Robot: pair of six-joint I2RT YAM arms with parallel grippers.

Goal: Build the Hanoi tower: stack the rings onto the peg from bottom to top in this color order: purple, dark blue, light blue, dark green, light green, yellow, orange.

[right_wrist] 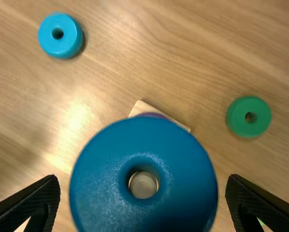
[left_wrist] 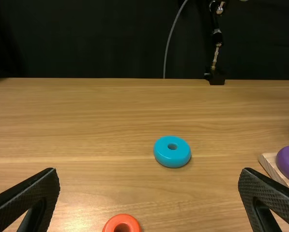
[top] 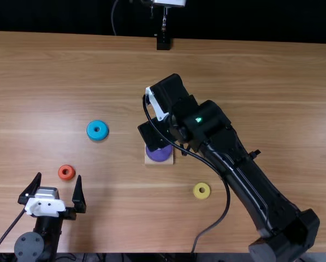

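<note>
One thick dark blue ring (right_wrist: 103, 181) was between the parted fingers of the right claw (top: 157, 107), a pale round peg (right_wrist: 143, 185) showing in its hole. The left claw (top: 59, 177) stood wide open.

The right arm (top: 244, 177) slants inward, wrist (top: 179, 106) tipped downward, jaws apart. The left arm (top: 48, 226) points forward, jaws spread wide.
</note>
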